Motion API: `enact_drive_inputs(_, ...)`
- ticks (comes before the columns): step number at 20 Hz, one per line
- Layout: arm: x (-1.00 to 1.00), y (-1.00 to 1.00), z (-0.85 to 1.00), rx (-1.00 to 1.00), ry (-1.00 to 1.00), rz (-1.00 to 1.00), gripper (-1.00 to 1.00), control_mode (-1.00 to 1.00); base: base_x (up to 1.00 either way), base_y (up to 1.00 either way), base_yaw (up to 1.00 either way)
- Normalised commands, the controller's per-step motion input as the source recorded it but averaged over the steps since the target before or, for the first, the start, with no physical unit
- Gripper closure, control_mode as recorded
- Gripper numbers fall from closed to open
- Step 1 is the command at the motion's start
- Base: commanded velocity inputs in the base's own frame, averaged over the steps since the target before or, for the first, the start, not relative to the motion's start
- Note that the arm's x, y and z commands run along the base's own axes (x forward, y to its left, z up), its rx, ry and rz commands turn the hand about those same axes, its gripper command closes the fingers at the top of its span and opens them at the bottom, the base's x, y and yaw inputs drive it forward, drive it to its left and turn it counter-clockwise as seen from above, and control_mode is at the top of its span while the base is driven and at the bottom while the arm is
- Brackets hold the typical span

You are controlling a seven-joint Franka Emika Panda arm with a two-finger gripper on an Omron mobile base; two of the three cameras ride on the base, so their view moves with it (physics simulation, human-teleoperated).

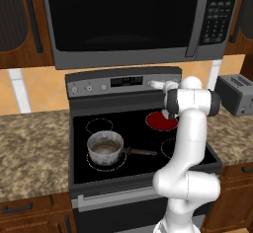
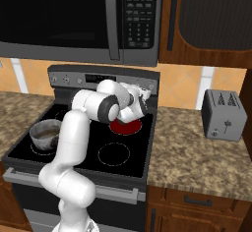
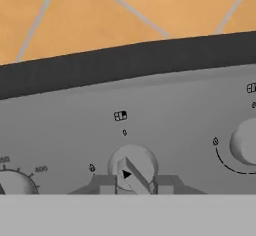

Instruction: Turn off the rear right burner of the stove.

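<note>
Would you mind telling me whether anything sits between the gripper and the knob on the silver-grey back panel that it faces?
Nothing visible does. In the hand view the gripper brackets the round grey knob on the stove's silver-grey back panel, one fingertip at each side, with no object between. The red rear right burner glows.

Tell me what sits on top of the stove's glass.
On the stove, a saucepan rests on the front left zone. The rear right burner glows red, partly covered by the arm. What is inside the pan is unclear.
</note>
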Motion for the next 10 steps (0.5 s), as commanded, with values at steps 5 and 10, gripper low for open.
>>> enact_drive_inputs(5,-0.05,0.00,-0.04,0.34,-0.18,0.00,1.00,-1.00,0.00,0.00,0.00)
enact_drive_inputs(10,-0.05,0.00,-0.01,0.33,-0.17,0.00,1.00,-1.00,0.00,0.00,0.00)
